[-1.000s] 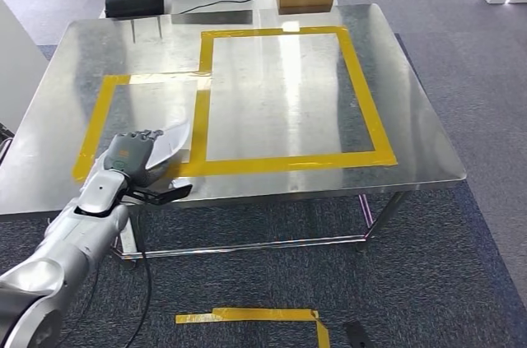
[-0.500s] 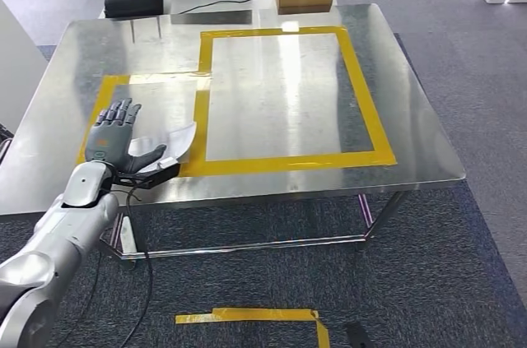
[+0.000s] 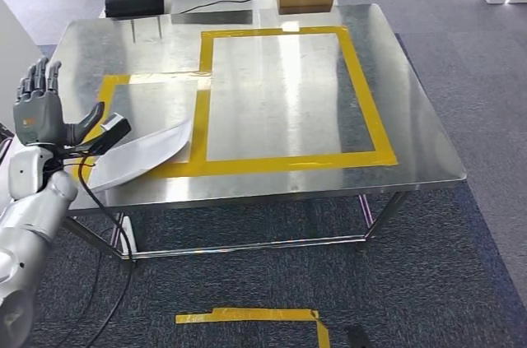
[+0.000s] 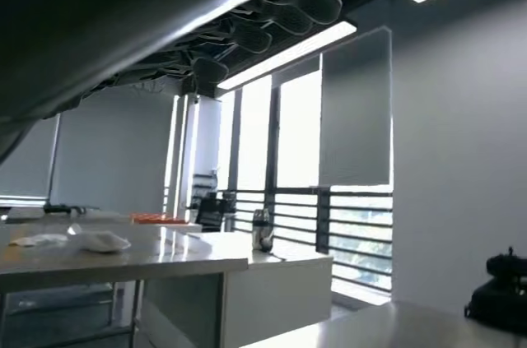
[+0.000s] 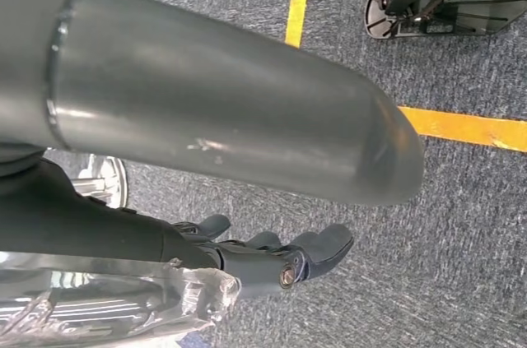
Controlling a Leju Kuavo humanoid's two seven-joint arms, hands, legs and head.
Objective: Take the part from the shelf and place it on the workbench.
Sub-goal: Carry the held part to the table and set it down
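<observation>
**Part down on the desk, left hand lifted clear**

The part (image 3: 144, 153), a pale flat sheet, lies on the steel desk (image 3: 410, 118) at about 8 o'clock in the head view. Most of it sits inside the smaller taped box (image 3: 109, 90); its near corner reaches out over the tape to the desk's front edge. It rests flat with nothing holding it, which reads as a finished placement: the tape marks the drop zone, and the sheet lies largely within it.

The left hand (image 3: 42, 109) is raised at 9 o'clock, off the desk's left edge, fingers spread and pointing up, thumb out toward the part. It grips nothing. A small dark block (image 3: 115, 126) at the end of the wrist's cable sits just beside the sheet's left end; whether they touch I cannot tell.

The right hand (image 5: 273, 253) hangs low over the carpet, fingers loosely extended with nothing in them, idle because the job needs one arm.

The task looks essentially done.
</observation>
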